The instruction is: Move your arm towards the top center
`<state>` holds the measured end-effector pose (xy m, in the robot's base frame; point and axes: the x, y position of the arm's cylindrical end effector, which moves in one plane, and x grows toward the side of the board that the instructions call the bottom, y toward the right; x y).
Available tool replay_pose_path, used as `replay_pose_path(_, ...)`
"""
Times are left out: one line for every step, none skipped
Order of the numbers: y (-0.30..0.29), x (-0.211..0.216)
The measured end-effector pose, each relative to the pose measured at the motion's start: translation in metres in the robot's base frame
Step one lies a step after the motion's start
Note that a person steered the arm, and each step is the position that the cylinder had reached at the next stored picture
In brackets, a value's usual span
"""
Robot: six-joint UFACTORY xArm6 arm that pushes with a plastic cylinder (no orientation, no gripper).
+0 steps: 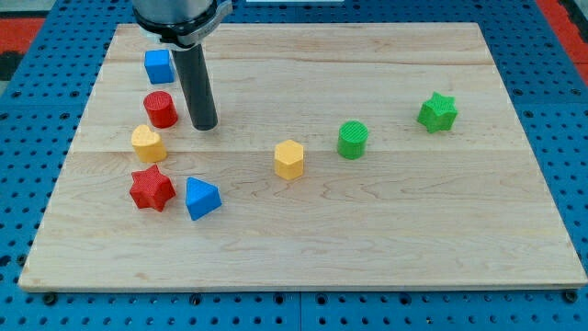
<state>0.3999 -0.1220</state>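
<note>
My tip point(204, 125) rests on the wooden board point(386, 230) in its upper left part. It stands just right of the red cylinder point(161, 108) without touching it. The blue cube point(159, 66) lies up and left of the tip, near the view's top. The yellow heart-like block point(147, 143) sits below and left of the tip. The red star point(151, 188) and the blue triangular block point(201, 199) lie lower still.
A yellow hexagonal block point(288, 158) sits near the board's middle. A green cylinder point(352, 140) and a green star point(437, 112) lie to the right. The blue pegboard point(560, 110) surrounds the board.
</note>
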Motion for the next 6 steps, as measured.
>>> replay_pose_path(-0.007,-0.017)
replay_pose_path(-0.028,-0.017)
replay_pose_path(-0.01,-0.031)
replay_pose_path(0.017,-0.045)
replay_pose_path(0.073,-0.072)
replay_pose_path(0.084,-0.085)
